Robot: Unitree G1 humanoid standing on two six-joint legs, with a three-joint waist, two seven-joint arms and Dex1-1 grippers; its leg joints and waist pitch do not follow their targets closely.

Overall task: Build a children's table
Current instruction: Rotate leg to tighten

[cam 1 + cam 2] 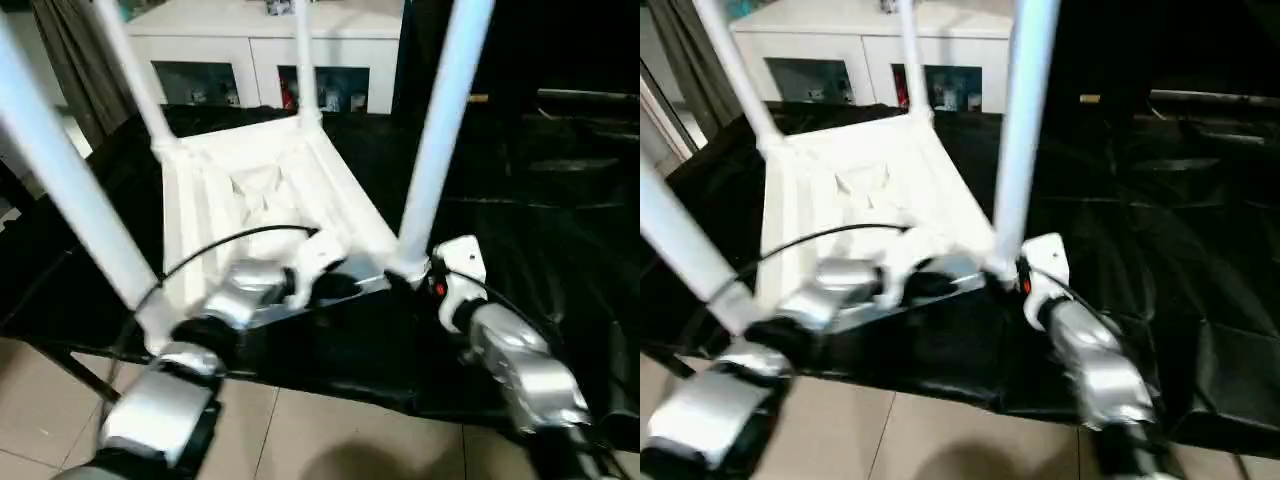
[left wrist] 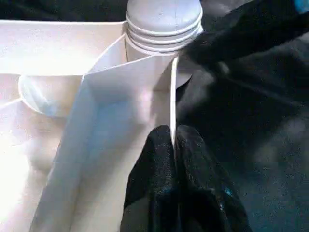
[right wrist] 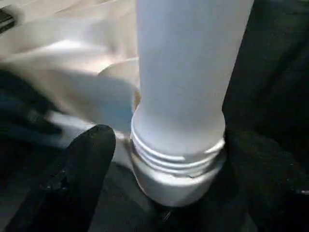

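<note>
On black sheeting [image 1: 560, 250], lies upside down the children's table [image 1: 260, 190], ribbed underside up, four legs pointing upward, long axis running away toward the cabinet [image 1: 250, 50]. Left gripper [image 2: 173, 145] pinched onto its near rim; right gripper [image 3: 164, 193] spread wide around the near-right leg's threaded base, not clamping.

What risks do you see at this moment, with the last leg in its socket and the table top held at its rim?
1. The near right leg still shows thread rings above its socket; if they stay exposed, it may wobble or tilt.
2. The right gripper stands open around that leg, so nothing steadies it.
3. The left gripper pinches only the thin rim of the table top, which could slip or shift on the black cloth.
</note>
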